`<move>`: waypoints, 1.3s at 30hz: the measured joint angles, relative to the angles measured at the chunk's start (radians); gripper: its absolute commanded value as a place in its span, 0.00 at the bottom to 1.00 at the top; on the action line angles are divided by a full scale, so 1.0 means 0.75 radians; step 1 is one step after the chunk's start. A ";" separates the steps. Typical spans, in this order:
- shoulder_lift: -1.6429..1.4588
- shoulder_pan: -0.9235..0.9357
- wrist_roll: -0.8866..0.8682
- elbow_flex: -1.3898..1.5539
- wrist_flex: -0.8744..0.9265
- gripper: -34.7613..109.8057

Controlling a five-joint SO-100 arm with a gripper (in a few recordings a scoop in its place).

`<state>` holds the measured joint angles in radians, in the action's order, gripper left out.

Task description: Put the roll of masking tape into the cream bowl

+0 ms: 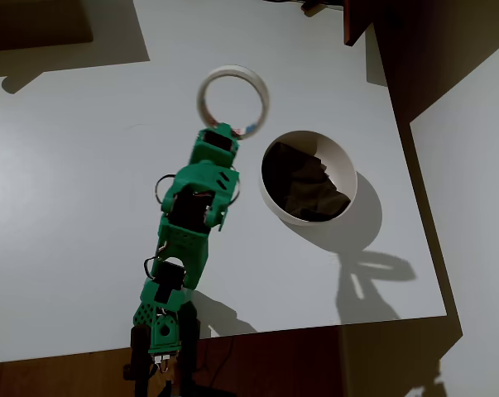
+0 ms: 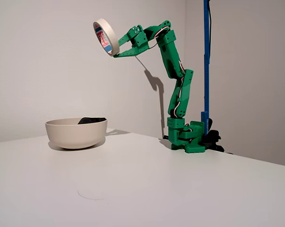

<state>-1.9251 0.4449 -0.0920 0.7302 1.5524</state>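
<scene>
The roll of masking tape (image 1: pixel 232 71) (image 2: pixel 110 36) hangs high in the air, standing on edge, with its red-marked core facing left in the fixed view. My green gripper (image 1: pixel 231 132) (image 2: pixel 117 53) is shut on the roll's lower rim. The cream bowl (image 1: pixel 349 180) (image 2: pixel 76 135) sits on the white table. In the overhead view it lies to the right of the gripper and a little nearer the table's front edge. In the fixed view it is far below and left of the tape. Its inside looks dark.
The arm's base (image 2: pixel 187 137) stands at the table's edge, beside a blue upright pole (image 2: pixel 206 56). A dark brown object (image 1: pixel 357 21) sits past the table's top right corner in the overhead view. A faint ring mark (image 2: pixel 91 193) shows on the tabletop.
</scene>
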 measured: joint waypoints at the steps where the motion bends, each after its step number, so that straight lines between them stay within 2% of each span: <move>1: 0.002 0.047 0.000 -0.002 -0.008 0.18; 7: 0.121 0.327 0.022 -0.018 -0.106 0.18; 14: 0.468 0.554 0.070 -0.018 -0.254 0.18; 27: 0.943 0.581 0.106 -0.016 -0.317 0.18; 39: 1.149 0.628 0.117 -0.016 -0.317 0.18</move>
<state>-1.0630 0.9158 -0.0046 0.7179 1.3146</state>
